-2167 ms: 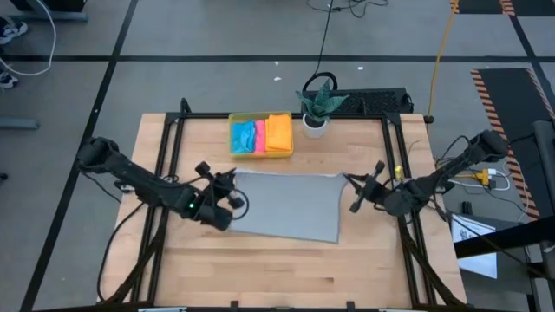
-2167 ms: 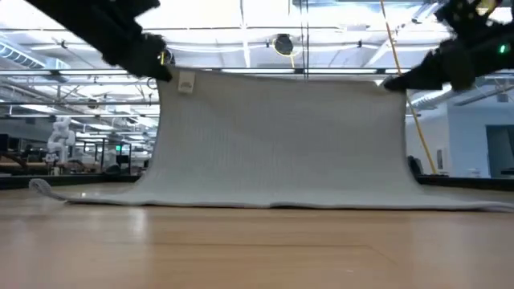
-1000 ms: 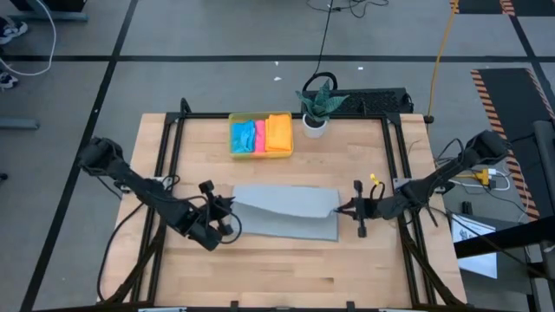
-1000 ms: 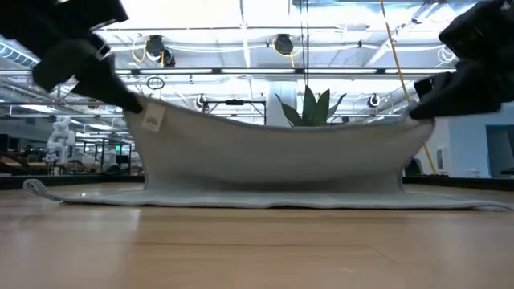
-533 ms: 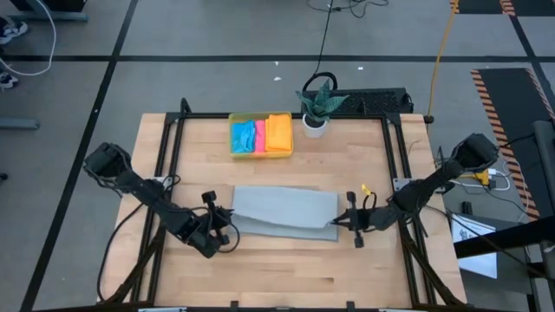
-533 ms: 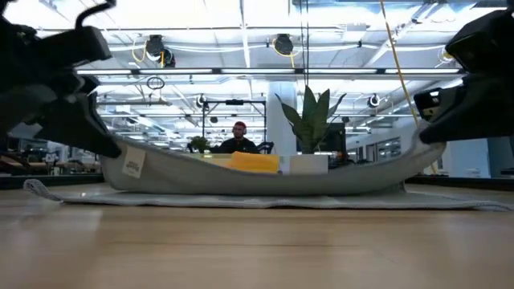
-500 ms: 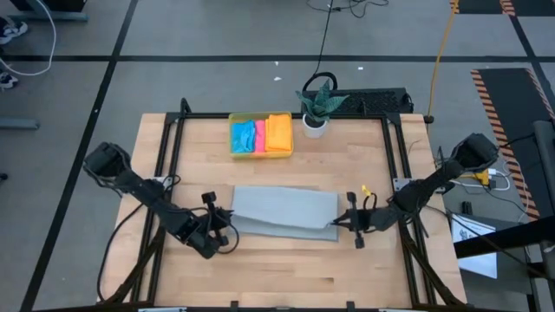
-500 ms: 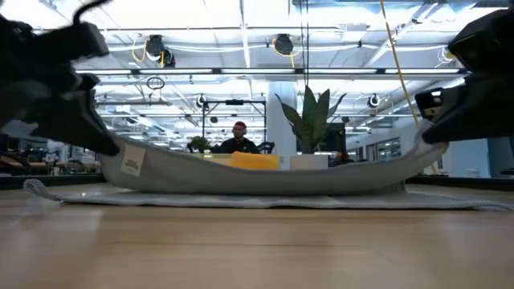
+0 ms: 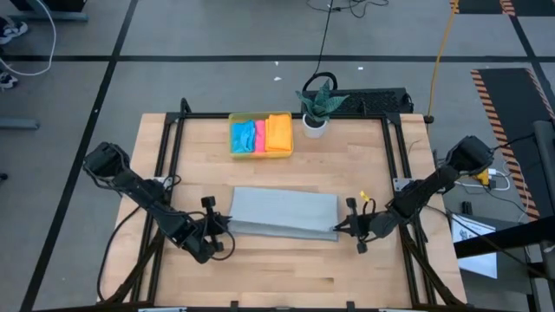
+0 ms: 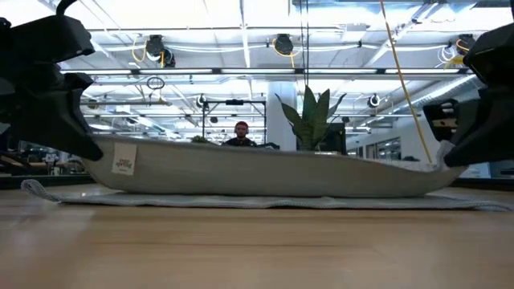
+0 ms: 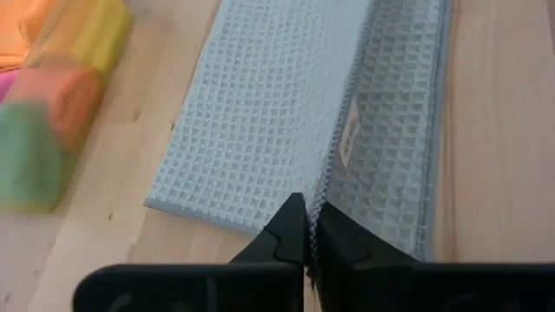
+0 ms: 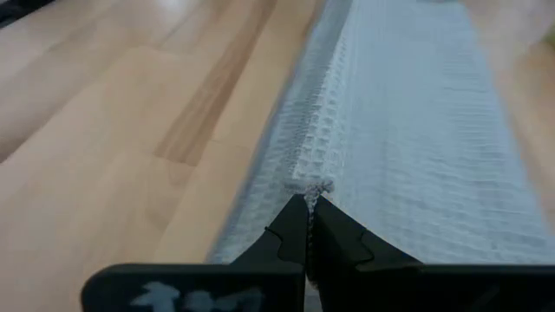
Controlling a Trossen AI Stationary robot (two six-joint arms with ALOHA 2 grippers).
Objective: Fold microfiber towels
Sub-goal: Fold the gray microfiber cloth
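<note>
A light grey microfiber towel [image 9: 282, 211] lies folded over on itself at the table's middle, its lower layer [image 10: 265, 201] flat on the wood. My left gripper [image 9: 222, 228] is shut on the upper layer's left corner and my right gripper [image 9: 341, 228] on its right corner, both low over the towel's near side. A small label [image 10: 123, 160] hangs by the left corner. Blue, pink and orange towels sit folded in a yellow tray [image 9: 260, 134] at the far side. My left gripper pinches the upper layer's hemmed corner [image 11: 323, 195] between its two fingers, slanting down from the table's left. That edge hangs a little above the lower layer. My right gripper pinches the opposite corner [image 12: 310, 185] between its fingertips, slanting down from the table's right. The edge between the two grippers runs nearly straight, sagging slightly.
A potted plant [image 9: 317, 108] stands at the far edge beside the tray. Black frame rails [image 9: 169, 165] run along the table's left and right sides. Bare wood [image 9: 277, 269] lies between the towel and the near edge.
Both grippers have moved toward the near edge and down, staying shut on their corners. The towel's raised far edge has come over and sunk low, so the upper layer now lies almost on the lower one, which has stayed on the table.
</note>
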